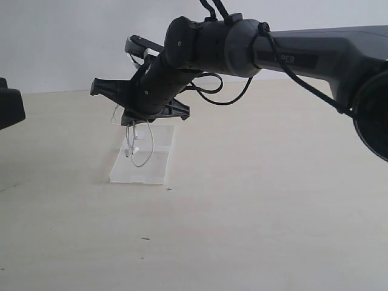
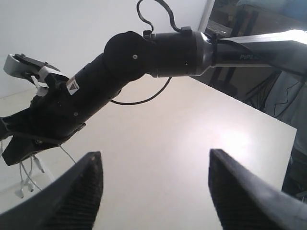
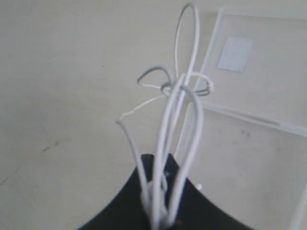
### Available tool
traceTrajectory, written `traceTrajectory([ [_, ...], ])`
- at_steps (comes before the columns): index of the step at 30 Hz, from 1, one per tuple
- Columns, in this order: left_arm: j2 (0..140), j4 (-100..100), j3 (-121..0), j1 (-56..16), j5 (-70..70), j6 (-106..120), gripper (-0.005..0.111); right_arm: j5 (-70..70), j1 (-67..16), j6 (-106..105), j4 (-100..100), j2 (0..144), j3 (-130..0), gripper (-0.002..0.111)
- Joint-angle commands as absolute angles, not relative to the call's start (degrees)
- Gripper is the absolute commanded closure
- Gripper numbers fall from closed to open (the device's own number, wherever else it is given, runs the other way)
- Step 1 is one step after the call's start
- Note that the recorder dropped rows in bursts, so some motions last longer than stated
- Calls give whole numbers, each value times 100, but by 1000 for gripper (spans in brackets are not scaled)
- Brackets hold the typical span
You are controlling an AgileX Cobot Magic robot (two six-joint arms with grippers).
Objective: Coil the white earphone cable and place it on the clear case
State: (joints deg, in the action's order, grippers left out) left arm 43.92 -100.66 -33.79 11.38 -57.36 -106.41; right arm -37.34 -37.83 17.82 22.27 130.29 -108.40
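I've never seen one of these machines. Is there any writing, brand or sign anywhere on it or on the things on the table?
"PER": on the grey right arm, exterior view; a cable hides the word's start.
"PIPER": same spot, left wrist view, slightly blurred.
No readable words: the triangle warning sticker on that arm's black wrist.
No text visible: the white patch on the clear case.

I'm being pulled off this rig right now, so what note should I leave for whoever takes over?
Right gripper: shut on the white earphone cable, reaching across above the clear case.
Left gripper: open, empty, off to the side.
Done: cable gathered into loops that hang over the open, flat case; whether they touch it is unclear.
Left: lower the loops, release them on the case, withdraw.
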Motion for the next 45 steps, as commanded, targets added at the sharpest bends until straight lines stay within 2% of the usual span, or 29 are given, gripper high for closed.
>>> traceTrajectory([
  [1,4361,-9995,-3352,1141,-5648,-10658,45,-3670,-3758,2277,1889,13009,-10823,108],
  [37,4361,-9995,-3352,1141,-5648,-10658,45,-3302,-3769,3173,1671,13412,-10823,108],
  [39,4361,-9995,-3352,1141,-5667,-10658,45,-3276,-3769,3173,1671,13412,-10823,105],
  [45,4361,-9995,-3352,1141,-5667,-10658,45,-3295,-3769,3397,1632,13412,-10823,82],
])
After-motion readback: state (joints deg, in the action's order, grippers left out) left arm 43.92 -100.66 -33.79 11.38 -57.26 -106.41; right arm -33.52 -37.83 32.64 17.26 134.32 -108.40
